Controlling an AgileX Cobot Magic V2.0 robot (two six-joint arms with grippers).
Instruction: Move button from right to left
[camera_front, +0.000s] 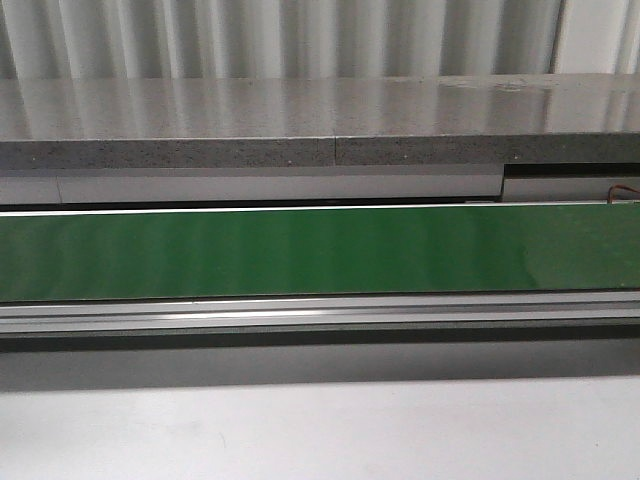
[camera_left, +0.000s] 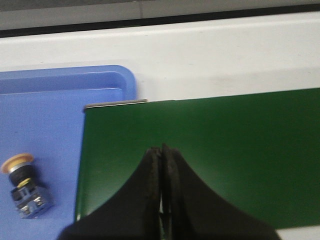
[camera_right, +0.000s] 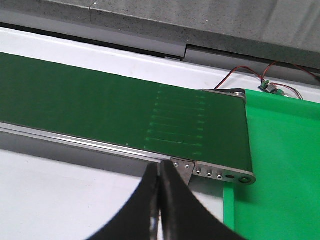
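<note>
Since both claws are pinched shut on nothing, there's no grab happening yet. Left gripper (camera_left: 161, 150) hovers over the green belt (camera_left: 200, 150), and just beside the belt's end the button (camera_left: 25, 185) lies on its side in the blue tray (camera_left: 60, 100). Right gripper (camera_right: 160, 167) sits near the belt's far end by the green tray (camera_right: 280, 165). Honestly nothing looks delivered yet.
</note>
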